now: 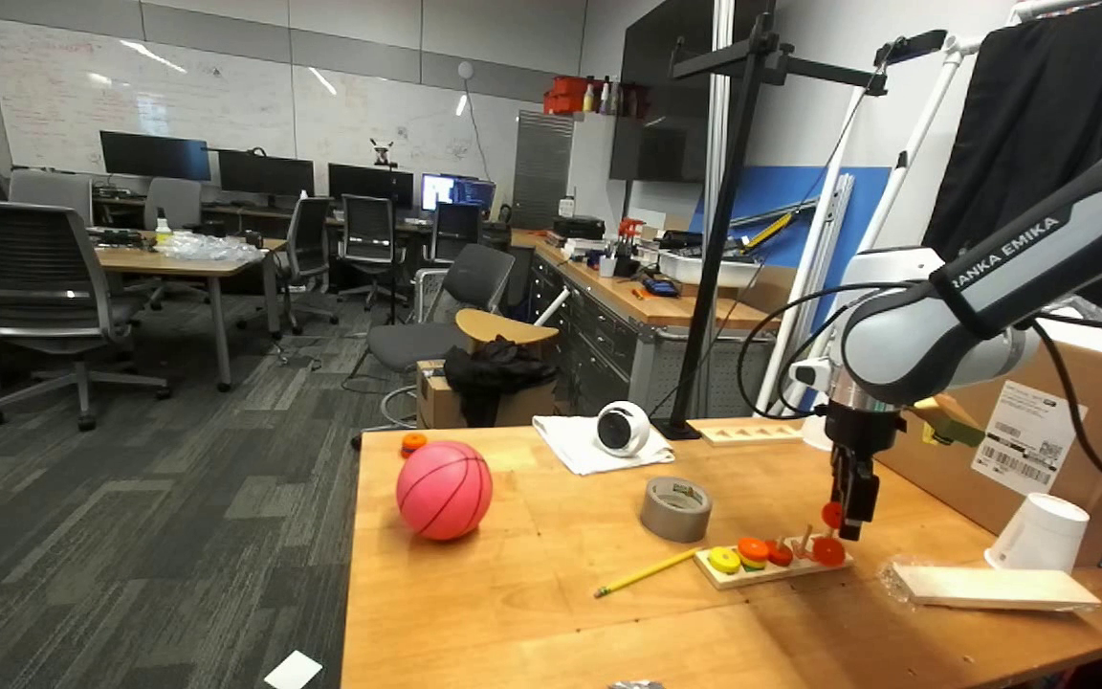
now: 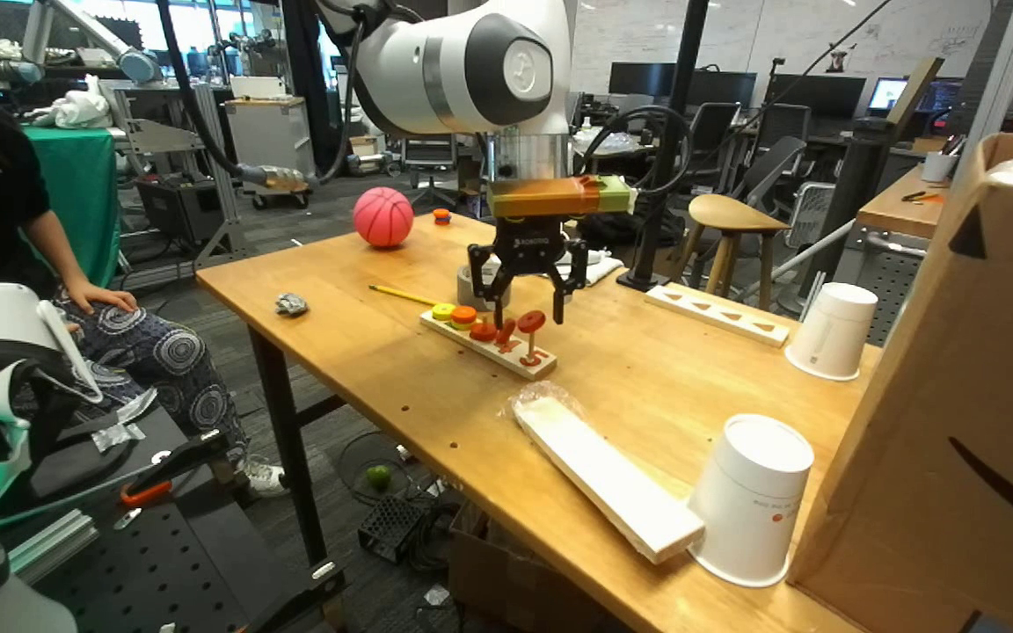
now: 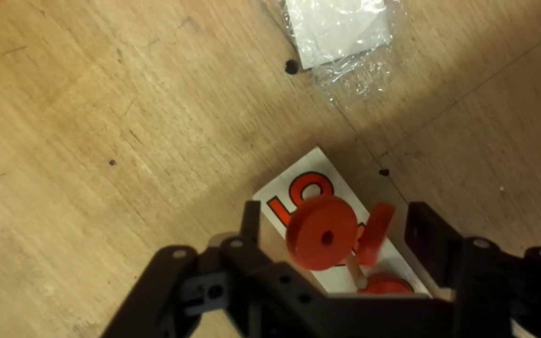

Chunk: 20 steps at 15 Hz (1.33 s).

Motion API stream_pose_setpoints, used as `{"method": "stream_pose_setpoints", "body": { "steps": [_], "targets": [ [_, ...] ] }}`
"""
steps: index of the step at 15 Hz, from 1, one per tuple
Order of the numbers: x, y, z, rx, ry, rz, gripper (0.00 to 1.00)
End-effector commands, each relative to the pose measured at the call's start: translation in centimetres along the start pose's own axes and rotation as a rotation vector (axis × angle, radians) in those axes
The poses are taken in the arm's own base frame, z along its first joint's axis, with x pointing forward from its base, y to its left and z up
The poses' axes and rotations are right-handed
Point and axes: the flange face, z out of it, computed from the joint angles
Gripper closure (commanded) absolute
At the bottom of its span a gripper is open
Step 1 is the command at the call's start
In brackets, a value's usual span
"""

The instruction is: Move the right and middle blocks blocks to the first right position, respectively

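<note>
The blocks are small round discs with holes on a wooden peg board (image 2: 543, 367) marked with numbers. A red disc (image 2: 531, 322) sits tilted at the top of the peg at the 5 end. It shows between my fingers in the wrist view (image 3: 322, 234). A second red disc (image 3: 374, 234) is tilted on edge beside it, near the 4. A third red disc (image 2: 483, 331), an orange disc (image 2: 464, 314) and a yellow disc (image 2: 442, 311) sit along the board. My gripper (image 2: 528, 322) is open above the board, fingers either side of the raised discs, apparently not touching them.
A pencil (image 1: 645, 574) and a tape roll (image 1: 676, 509) lie near the board. A plastic-wrapped wooden piece (image 2: 603, 475) and white cups (image 2: 753, 501) stand at the other end. A pink ball (image 1: 444, 490) and a large cardboard box (image 2: 929, 422) are also on the table.
</note>
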Motion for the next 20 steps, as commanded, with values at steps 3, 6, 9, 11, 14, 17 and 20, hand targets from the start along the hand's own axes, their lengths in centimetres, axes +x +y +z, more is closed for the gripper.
{"method": "stream_pose_setpoints", "body": {
  "steps": [3,6,9,11,14,17,20],
  "targets": [
    [0.0,0.0,0.0,-0.002,-0.003,-0.003,0.00],
    [0.0,-0.1,0.2,0.002,-0.004,-0.004,0.00],
    [0.1,-0.4,-0.2,0.000,0.000,-0.004,0.00],
    [0.5,-0.2,-1.1,-0.031,0.004,-0.016,0.00],
    [0.9,0.2,-2.6,-0.109,0.015,-0.044,0.00],
    [0.8,0.1,-3.3,-0.159,0.013,-0.063,0.00],
    [0.4,-0.1,-3.5,-0.160,0.018,-0.054,0.29]
  ]
}}
